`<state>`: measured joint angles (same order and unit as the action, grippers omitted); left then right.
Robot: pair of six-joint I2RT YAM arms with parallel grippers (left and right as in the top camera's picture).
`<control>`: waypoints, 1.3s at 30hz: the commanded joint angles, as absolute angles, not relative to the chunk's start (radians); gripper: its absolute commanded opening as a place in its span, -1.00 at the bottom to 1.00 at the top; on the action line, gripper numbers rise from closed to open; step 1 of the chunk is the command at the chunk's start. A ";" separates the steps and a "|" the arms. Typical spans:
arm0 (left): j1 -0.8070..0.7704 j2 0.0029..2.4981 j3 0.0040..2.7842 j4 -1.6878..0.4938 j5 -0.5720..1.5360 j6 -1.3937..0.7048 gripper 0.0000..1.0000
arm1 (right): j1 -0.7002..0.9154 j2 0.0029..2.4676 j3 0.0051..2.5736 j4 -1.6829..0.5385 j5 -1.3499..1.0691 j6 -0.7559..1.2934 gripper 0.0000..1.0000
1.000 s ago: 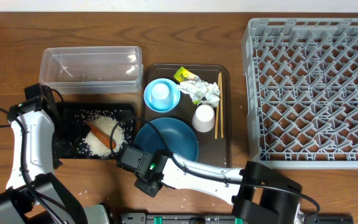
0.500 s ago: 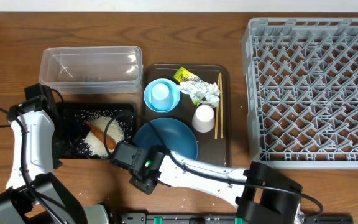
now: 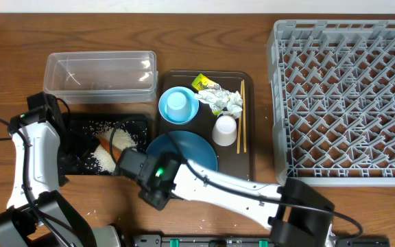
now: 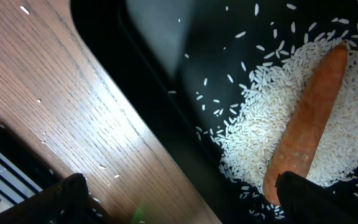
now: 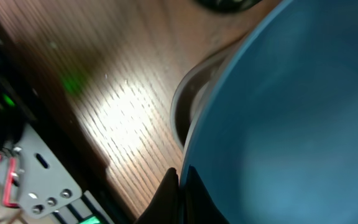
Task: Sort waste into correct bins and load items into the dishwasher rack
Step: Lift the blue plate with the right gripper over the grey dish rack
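Observation:
My right gripper [image 5: 178, 179] is shut on the near-left rim of the large blue plate [image 3: 187, 152], whose left edge reaches over the black tray [image 3: 81, 127]. That tray holds white rice [image 4: 260, 118] and an orange carrot [image 4: 306, 124]. My left gripper [image 4: 188, 205] hangs open over the tray's edge, one finger above the wood and the other by the carrot's end. The small blue bowl [image 3: 164, 108] has a cup [image 3: 177, 101] inside it. A white cup [image 3: 225, 130], chopsticks [image 3: 241, 116], crumpled paper [image 3: 228, 103] and a wrapper [image 3: 203, 84] lie nearby.
A clear tub [image 3: 100, 75] stands behind the black tray. The brown serving tray [image 3: 245, 161] carries the dishes and litter. The grey rack [image 3: 348, 96] fills the right side. Loose rice grains lie on the wood near the front left.
My right gripper has shut on the plate's rim and moved left and away from the front edge, covering more of the rice and carrot. The left arm has stayed put.

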<state>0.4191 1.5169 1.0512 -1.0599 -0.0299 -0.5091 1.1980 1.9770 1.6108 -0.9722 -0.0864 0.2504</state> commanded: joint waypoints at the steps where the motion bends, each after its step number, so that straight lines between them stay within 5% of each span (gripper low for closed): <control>1: 0.424 1.518 1.050 -1.065 -0.038 -0.514 0.98 | 1.146 1.895 1.668 -0.992 -0.113 0.276 -0.98; 12: 0.424 1.518 1.050 -1.065 -0.038 -0.514 0.98 | 0.879 1.585 1.679 -0.983 -0.321 0.183 -0.98; 20: 0.424 1.518 1.050 -1.065 -0.038 -0.514 0.98 | 0.545 1.428 1.679 -0.987 -0.564 0.079 -0.98; 39: 0.424 1.518 1.050 -1.065 -0.038 -0.514 0.98 | -0.211 1.571 1.676 -1.011 -0.995 -0.244 -0.98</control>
<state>0.4191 1.5169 1.0512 -1.0599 -0.0299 -0.5091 -0.1356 1.5341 1.6608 -1.0252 -0.8680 -0.1677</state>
